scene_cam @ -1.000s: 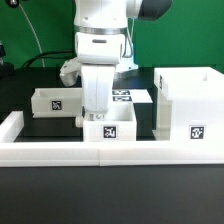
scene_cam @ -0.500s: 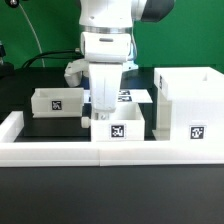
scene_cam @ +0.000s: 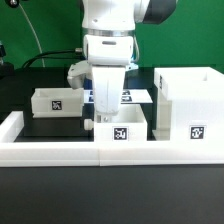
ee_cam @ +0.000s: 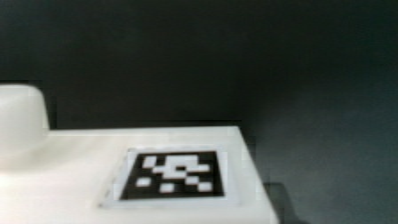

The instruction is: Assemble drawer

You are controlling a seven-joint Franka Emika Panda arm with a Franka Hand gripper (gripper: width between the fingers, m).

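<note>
The drawer's tall open-fronted box shell (scene_cam: 186, 105) stands at the exterior view's right. One small white tray (scene_cam: 122, 130) with a square tag on its front sits against the low border wall, just left of the shell. My gripper (scene_cam: 107, 114) reaches down into this tray's left part and appears shut on its wall; the fingertips are hidden. A second small tray (scene_cam: 58, 102) sits at the exterior view's left. The wrist view shows a white tagged face (ee_cam: 169, 175) close up over the dark table.
The low white border wall (scene_cam: 50, 152) runs along the front and up the left side. The marker board (scene_cam: 137, 96) lies flat behind the arm. A white rounded part (ee_cam: 16, 120) shows at the wrist view's edge.
My gripper and the small tray with it have moved toward the exterior view's right, closing the gap to the box shell. The other tray and the shell have not moved.
</note>
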